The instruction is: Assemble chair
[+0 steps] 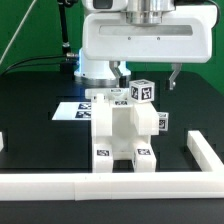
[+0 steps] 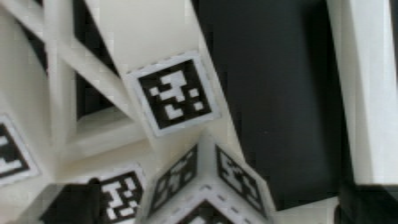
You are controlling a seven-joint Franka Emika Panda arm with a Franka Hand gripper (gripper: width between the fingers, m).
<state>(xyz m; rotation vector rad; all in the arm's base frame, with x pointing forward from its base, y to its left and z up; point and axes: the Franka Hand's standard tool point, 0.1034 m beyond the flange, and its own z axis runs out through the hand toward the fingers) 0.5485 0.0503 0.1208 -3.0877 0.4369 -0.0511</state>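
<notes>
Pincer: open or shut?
Open. Exterior view: the pincer has its fingers wide apart above the chair, clamping nothing.

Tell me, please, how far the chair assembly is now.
Done: several white pieces stand joined as a blocky chair. In hand: nothing; the claw hangs open over the top tagged piece. Left: I cannot tell whether that piece is fully seated or what is missing.
</notes>
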